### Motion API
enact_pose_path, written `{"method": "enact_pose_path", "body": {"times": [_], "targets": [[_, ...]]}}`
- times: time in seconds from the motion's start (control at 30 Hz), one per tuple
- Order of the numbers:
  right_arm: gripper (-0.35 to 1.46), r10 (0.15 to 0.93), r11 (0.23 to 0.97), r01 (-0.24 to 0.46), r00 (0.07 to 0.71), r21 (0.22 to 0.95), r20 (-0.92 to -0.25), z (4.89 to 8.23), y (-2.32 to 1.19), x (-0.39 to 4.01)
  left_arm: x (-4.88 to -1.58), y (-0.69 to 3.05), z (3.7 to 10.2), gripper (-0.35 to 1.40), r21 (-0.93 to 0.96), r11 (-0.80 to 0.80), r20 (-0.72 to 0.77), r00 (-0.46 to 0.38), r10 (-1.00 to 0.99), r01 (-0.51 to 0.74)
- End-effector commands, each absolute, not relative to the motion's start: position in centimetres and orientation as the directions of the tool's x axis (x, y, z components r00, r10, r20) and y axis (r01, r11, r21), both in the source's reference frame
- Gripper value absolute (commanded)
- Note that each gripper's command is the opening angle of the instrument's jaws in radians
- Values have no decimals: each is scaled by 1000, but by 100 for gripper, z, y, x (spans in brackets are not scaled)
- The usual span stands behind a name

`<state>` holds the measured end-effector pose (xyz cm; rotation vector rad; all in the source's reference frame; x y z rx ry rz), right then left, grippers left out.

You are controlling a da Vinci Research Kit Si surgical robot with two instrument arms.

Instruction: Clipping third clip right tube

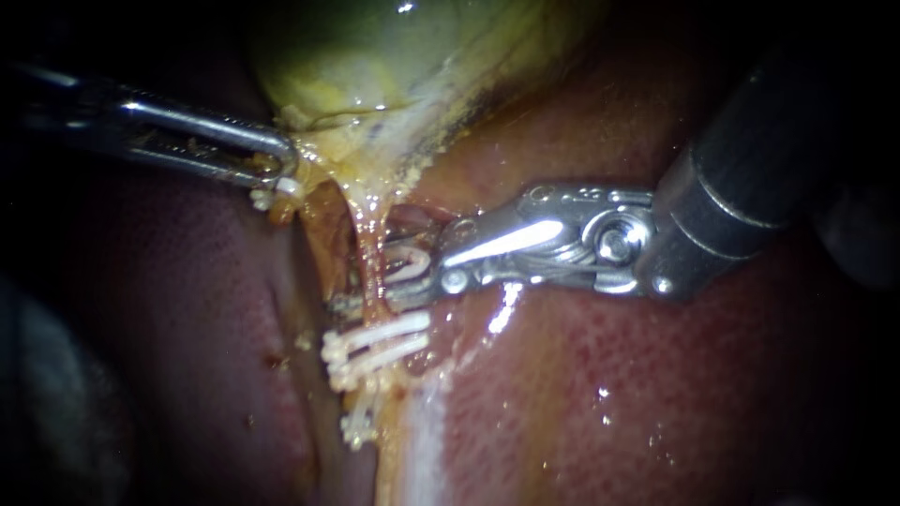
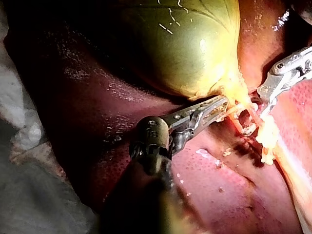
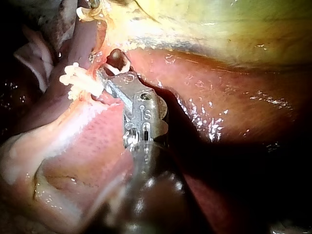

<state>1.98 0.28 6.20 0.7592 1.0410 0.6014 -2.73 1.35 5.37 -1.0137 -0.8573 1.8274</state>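
The left instrument's shaft comes in from the left edge and ends in the left tool (image 1: 283,171). Its jaws are clamped together on the yellow tissue at the foot of the gallbladder (image 1: 375,56). The left wrist view shows the same hold, with the left tool (image 2: 220,105) biting the pale fringe just under the green-yellow gallbladder (image 2: 185,44). Just to the right of that grip, the tube (image 1: 368,248) hangs down from the gallbladder's foot as a thin, glistening orange-yellow strand lying over the liver (image 1: 656,394). Lower on the tube, two closed clips (image 1: 384,339) sit side by side across it, white and parallel, with their knobbed ends pointing left. Further down is another white clip, with its knobbed end showing. Above the closed clips, the right tool (image 1: 394,276) meets the tube from the right. Its jaws stand apart, both behind the tube, and both bear on a white clip (image 1: 408,264) seated between them, which is still spread open. In the right wrist view, the right tool (image 3: 109,73) reaches the tube (image 3: 116,57) with the white clip (image 3: 123,68) still open in its jaws. There the closed clips (image 3: 80,80) lie just beside the jaws. The right instrument's silver wrist and dark shaft run off to the upper right over red liver.
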Motion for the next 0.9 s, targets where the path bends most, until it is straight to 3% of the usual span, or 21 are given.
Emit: {"method": "enact_pose_path", "body": {"times": [0.03,0.9], "targets": [[38,751,605,-87,391,791,-532,620,28,197,-273,136,537,-35,-849,-399,-300,-306,904,-346],[48,756,584,-35,385,811,-528,615,57,138,-270,136,539,-35,-849,-400,-301,-307,903,-345]]}}
